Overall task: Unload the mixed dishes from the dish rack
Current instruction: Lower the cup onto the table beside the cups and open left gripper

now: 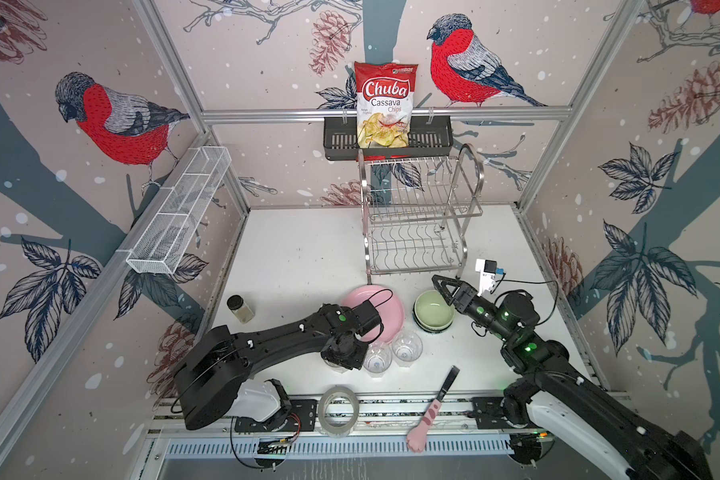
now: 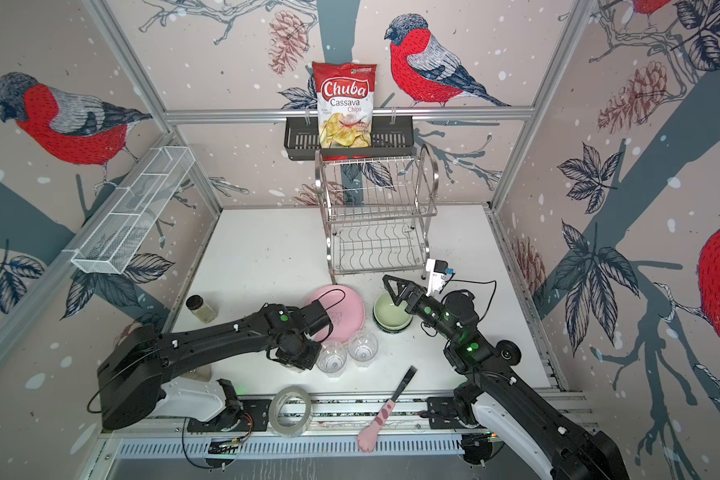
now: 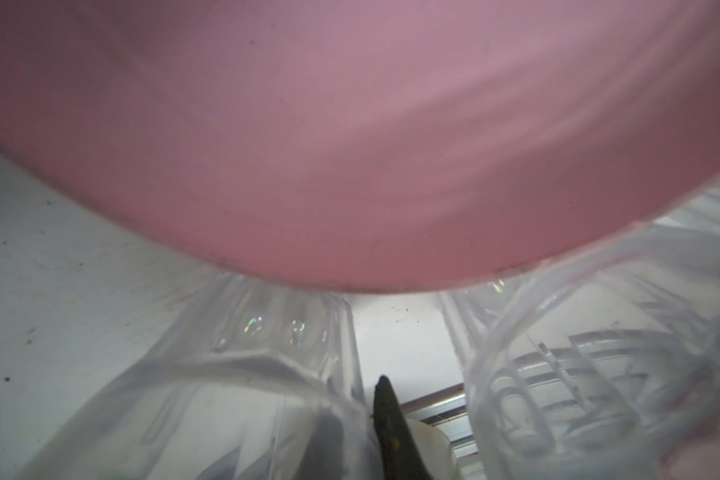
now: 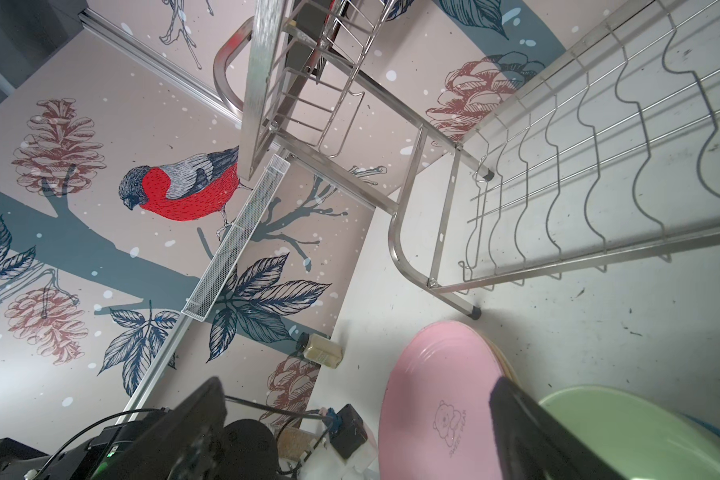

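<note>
Apparently finishing the unloading: clamping the left gripper on a small clear glass in front of the bare two-tier steel-wire dish rack, holding the right gripper spread, needing gentle release next.

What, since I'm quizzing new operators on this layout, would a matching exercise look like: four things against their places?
Things:
1. chip bag
2. pink plate
3. pale green bowl
4. tape roll

Places:
a. on the front rails
b. in the black basket on the back wall
c. right tool open over its rim
d. partly hidden by the left arm

Pairs: 1-b, 2-d, 3-c, 4-a.
</note>
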`<state>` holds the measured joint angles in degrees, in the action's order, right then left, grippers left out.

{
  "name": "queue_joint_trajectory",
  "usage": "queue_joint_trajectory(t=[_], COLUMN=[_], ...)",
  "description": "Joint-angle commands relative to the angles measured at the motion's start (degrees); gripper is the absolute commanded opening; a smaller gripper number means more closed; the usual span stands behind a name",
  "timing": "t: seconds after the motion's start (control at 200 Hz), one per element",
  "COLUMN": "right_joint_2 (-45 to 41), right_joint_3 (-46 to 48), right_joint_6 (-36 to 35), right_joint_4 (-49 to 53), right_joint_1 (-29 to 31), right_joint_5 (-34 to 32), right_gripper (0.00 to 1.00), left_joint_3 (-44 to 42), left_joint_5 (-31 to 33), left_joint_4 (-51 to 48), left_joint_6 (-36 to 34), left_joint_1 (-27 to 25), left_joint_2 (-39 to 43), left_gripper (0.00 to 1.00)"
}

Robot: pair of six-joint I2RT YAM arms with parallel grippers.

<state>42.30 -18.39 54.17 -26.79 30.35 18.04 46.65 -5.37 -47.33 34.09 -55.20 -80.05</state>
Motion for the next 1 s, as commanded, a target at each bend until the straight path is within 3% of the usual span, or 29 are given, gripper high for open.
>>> queue_joint_trajectory(t=[0.0,0.655,0.996], right_joint_2=[-0.12,-1.3,-3.15], right_joint_3=[0.02,0.9,1.61], right_joint_6=[-0.36,-0.13,0.07], right_joint_4=[-0.99,-0.55,0.24], right_joint_1=[-0.37,-2.17,-2.66], right_joint_5=[0.65,2.08,2.05], right_gripper=[0.99,0.99,0.99], left_joint_3=[0.43,6.23,8.58], left_joint_5=[-0.79,1.5,3.72], left_joint_4=[3.02,-0.01,-3.23], left_joint_6=[-1.95,-2.8,-2.9], left_joint_1=[0.09,0.09,0.09], left_joint_2=[-1.82,-3.45,-2.61], left_gripper=[0.05,0.31,0.33])
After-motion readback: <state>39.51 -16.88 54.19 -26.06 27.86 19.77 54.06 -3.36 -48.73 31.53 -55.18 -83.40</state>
